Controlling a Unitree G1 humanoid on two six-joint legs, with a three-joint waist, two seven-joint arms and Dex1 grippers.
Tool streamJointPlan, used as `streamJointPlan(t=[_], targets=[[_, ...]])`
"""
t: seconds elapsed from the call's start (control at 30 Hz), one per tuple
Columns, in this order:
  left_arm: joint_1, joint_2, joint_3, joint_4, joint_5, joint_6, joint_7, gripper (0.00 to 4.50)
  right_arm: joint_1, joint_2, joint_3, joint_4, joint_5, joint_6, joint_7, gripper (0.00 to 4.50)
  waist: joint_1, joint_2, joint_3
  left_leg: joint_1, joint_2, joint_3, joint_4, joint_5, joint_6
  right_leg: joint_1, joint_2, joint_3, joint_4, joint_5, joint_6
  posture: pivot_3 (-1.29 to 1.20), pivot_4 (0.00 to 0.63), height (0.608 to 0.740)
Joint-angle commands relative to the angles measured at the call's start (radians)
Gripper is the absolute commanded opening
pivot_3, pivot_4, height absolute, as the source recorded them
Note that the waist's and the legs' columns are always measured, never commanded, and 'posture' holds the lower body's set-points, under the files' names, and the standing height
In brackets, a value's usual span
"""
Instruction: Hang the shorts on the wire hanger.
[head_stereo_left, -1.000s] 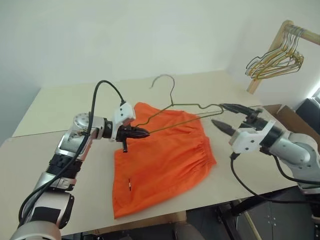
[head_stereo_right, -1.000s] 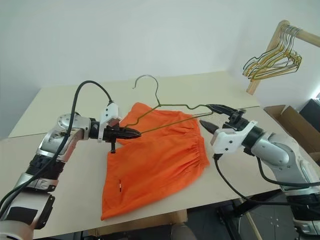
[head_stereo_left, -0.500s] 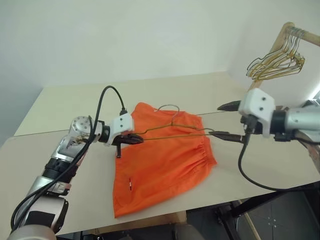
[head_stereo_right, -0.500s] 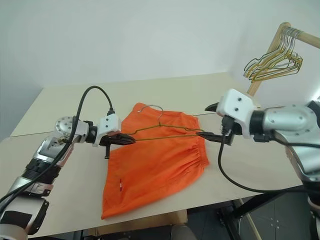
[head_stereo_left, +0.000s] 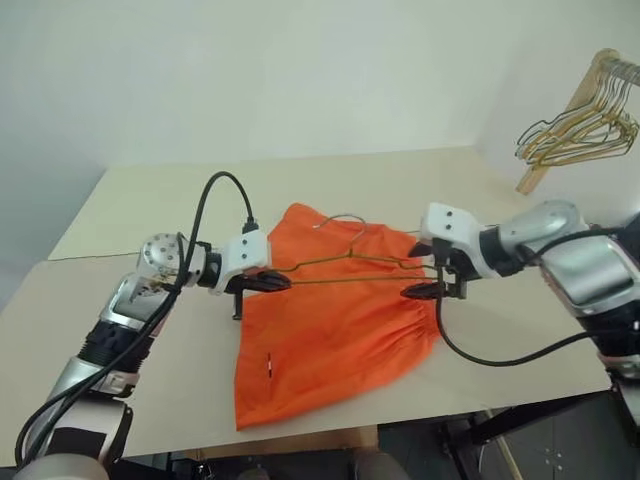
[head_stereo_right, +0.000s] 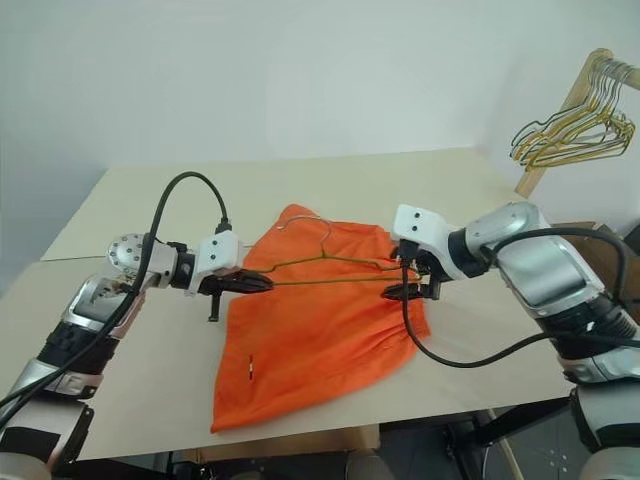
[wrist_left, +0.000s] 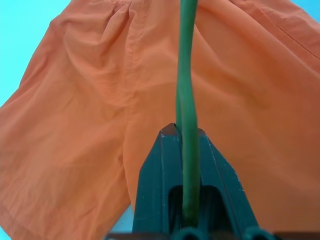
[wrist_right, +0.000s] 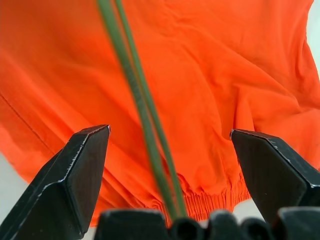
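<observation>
Shorts (head_stereo_left: 335, 330) — bright orange, thin woven fabric with a gathered elastic waistband; lie spread flat on the desk (head_stereo_left: 140, 210), legs toward the robot's left, waistband toward its right. Judged light, limp and a little slick: will sag and slide on wire, so best taken at the waistband, where the elastic gives a thicker edge to pinch.

Wire hanger (head_stereo_left: 345, 262) — thin grey-olive wire, held low above the shorts, lying nearly flat with its hook toward the far side of the desk. Judged light, springy, prone to twist if held at one end alone.

Left pincer (head_stereo_left: 275, 283) — clamped tight on the hanger's left corner; the wire runs between its closed fingers.

Right pincer (wrist_right: 170, 150) — spread wide, straddling the hanger's right end without gripping it, waistband just beneath.
</observation>
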Motion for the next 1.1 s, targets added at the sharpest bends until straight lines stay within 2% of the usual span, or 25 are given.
streamJointPlan(t=[0.03, 0.4, 0.6, 0.7, 0.83, 1.03, 1.1], targets=[[-0.007, 0.017, 0.035, -0.040, -0.024, 0.010, -0.002, 0.00, -0.040, 0.016, 0.011, 0.034, -0.043, -0.028, 0.034, 3.82, 0.009, 0.000, 0.000, 0.000, 0.000, 0.000, 0.000, 0.000, 0.000, 0.000, 0.000, 0.000, 0.000, 0.000, 0.000, -0.04, 0.000, 0.740], [-0.016, 0.025, 0.035, -0.024, -0.028, -0.005, -0.013, 0.00, -0.051, 0.062, 0.000, 0.061, -0.088, -0.043, 0.096, 0.04, 0.023, 0.000, 0.000, 0.000, 0.000, 0.000, 0.000, 0.000, 0.000, 0.000, 0.000, -0.001, 0.000, 0.000, 0.000, -0.03, 0.000, 0.740], [-0.018, 0.026, 0.018, -0.003, -0.004, -0.060, -0.030, 0.00, -0.002, 0.043, -0.040, -0.015, -0.047, -0.012, 0.129, 0.02, 0.022, 0.000, 0.000, 0.000, 0.000, -0.001, 0.000, 0.000, 0.000, 0.000, 0.000, -0.002, 0.000, 0.000, 0.000, -0.04, 0.000, 0.740], [-0.028, 0.026, 0.022, 0.021, -0.026, -0.095, -0.081, 0.71, 0.045, 0.032, -0.073, -0.077, -0.003, 0.040, 0.129, 0.00, 0.022, 0.000, 0.000, 0.000, 0.000, -0.001, 0.000, 0.000, 0.000, 0.000, 0.000, -0.002, 0.000, 0.000, 0.000, -0.05, 0.000, 0.740], [-0.061, 0.022, 0.050, 0.096, -0.048, -0.129, -0.116, 1.98, 0.150, 0.000, -0.142, -0.175, 0.066, 0.120, 0.108, 0.00, 0.023, 0.000, 0.000, -0.001, -0.001, -0.001, 0.000, 0.000, 0.000, 0.000, 0.000, -0.002, 0.000, 0.000, 0.000, -0.06, 0.005, 0.740], [-0.142, 0.031, 0.102, 0.288, -0.055, -0.179, -0.147, 3.93, 0.384, -0.065, -0.339, -0.352, 0.219, 0.306, 0.046, 0.00, 0.030, 0.000, 0.000, -0.002, -0.001, -0.003, 0.001, 0.000, 0.000, 0.000, 0.000, -0.004, 0.000, 0.000, -0.001, -0.07, 0.022, 0.740], [-0.155, 0.033, 0.117, 0.320, -0.059, -0.177, -0.146, 4.47, 0.451, -0.080, -0.412, -0.383, 0.257, 0.352, 0.017, 0.00, 0.029, 0.000, 0.000, -0.002, -0.001, -0.002, 0.001, 0.000, 0.000, 0.000, 0.000, -0.003, 0.000, -0.001, -0.001, -0.08, 0.028, 0.740]])
